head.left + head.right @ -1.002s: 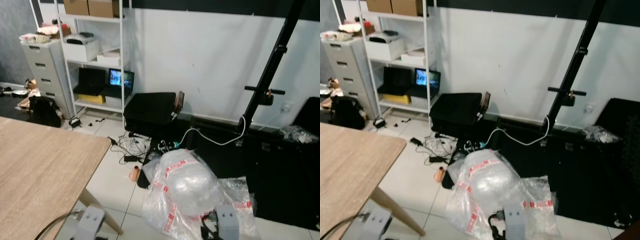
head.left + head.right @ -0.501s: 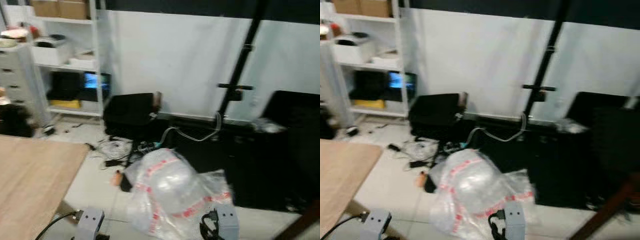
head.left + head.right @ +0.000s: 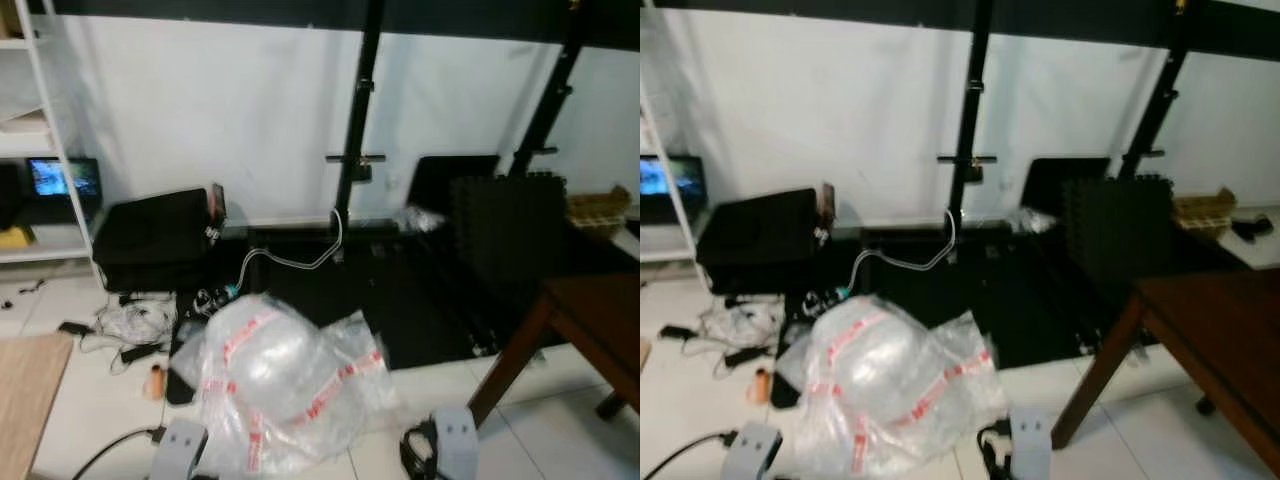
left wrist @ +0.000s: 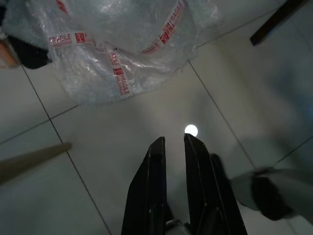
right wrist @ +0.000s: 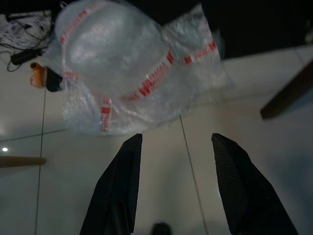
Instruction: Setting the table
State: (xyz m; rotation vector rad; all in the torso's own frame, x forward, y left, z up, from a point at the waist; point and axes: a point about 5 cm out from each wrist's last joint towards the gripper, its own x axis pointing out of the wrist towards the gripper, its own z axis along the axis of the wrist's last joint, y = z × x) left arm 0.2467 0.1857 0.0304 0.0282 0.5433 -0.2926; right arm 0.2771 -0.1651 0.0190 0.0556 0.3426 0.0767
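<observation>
A dark brown wooden table [image 3: 597, 312] stands at the right, with one slanted leg on the tiles. Only a corner of a light wooden table [image 3: 24, 388] reaches in at the lower left. No tableware can be seen. Both arms hang low over the white tiled floor, and their grey wrists [image 3: 181, 446] show at the bottom edge. My left gripper [image 4: 172, 138] points down at bare tile, its fingers close together with nothing between them. My right gripper [image 5: 176, 137] is open wide and empty, above the floor just short of a bubble-wrap bundle [image 5: 122, 63].
The bubble-wrap bundle [image 3: 270, 375] with red tape lies on the floor straight ahead. Behind it are a black case [image 3: 155, 235], tangled cables [image 3: 130, 320], black stand poles [image 3: 355, 130] and dark foam mats [image 3: 510, 225] against the white wall. A shelf holding a laptop [image 3: 60, 178] stands far left.
The camera has swung to the right: the light table and shelves have slid off to the left, and the dark brown table has come into view on the right.
</observation>
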